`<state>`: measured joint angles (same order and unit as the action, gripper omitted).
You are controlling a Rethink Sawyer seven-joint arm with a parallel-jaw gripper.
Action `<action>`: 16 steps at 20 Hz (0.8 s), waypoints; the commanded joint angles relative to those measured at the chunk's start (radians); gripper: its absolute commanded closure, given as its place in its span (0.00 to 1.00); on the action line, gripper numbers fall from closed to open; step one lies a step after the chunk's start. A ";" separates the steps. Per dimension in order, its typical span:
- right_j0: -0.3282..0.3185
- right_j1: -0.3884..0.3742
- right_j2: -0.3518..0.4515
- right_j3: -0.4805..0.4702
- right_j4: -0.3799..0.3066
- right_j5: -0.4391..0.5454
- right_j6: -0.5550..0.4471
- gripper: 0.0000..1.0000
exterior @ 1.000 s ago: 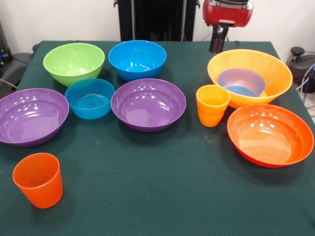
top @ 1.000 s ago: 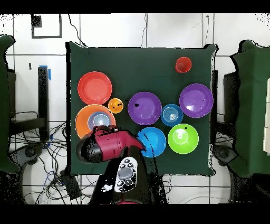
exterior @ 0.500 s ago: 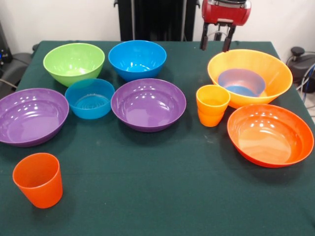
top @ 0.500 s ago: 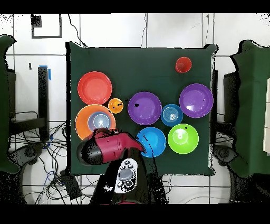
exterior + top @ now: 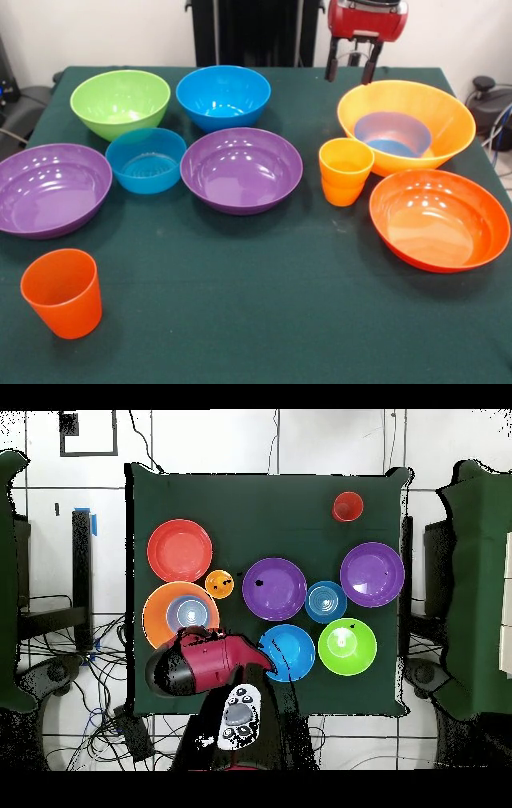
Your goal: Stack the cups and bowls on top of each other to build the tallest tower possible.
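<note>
The counter point(image 5: 264, 320) has a dark green cloth. Directly on it stand a lime green bowl point(image 5: 120, 102) and a medium blue bowl point(image 5: 223, 96) near the far edge, two purple bowls point(image 5: 53, 189) point(image 5: 242, 170) with a small translucent blue bowl point(image 5: 146, 160) between them, a large yellow-orange bowl point(image 5: 406, 124), a yellow-orange cup point(image 5: 345, 171) just beside it, a red-orange bowl point(image 5: 439, 219), and a red-orange cup point(image 5: 62, 293) near one front corner
</note>
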<state>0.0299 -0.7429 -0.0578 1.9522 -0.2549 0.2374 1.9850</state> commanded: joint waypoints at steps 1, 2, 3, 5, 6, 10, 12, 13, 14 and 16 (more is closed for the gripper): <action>0.002 0.051 0.030 0.022 -0.037 -0.020 0.082 0.00; 0.000 0.058 0.028 0.025 -0.041 -0.031 0.083 0.00; -0.001 0.066 0.027 0.024 -0.044 -0.041 0.084 0.00; -0.002 0.081 0.023 0.022 -0.050 -0.060 0.085 0.00; -0.002 0.088 0.021 0.023 -0.053 -0.071 0.086 0.00; -0.006 0.109 0.017 0.021 -0.060 -0.098 0.083 0.00; -0.007 0.116 0.015 0.019 -0.060 -0.107 0.081 0.00; -0.008 0.120 0.015 0.018 -0.060 -0.111 0.079 0.00; -0.008 0.124 0.014 0.015 -0.059 -0.113 0.078 0.00; -0.008 0.128 0.013 0.014 -0.058 -0.118 0.077 0.00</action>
<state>0.0290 -0.6861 -0.0784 1.9519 -0.2546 0.1762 1.9850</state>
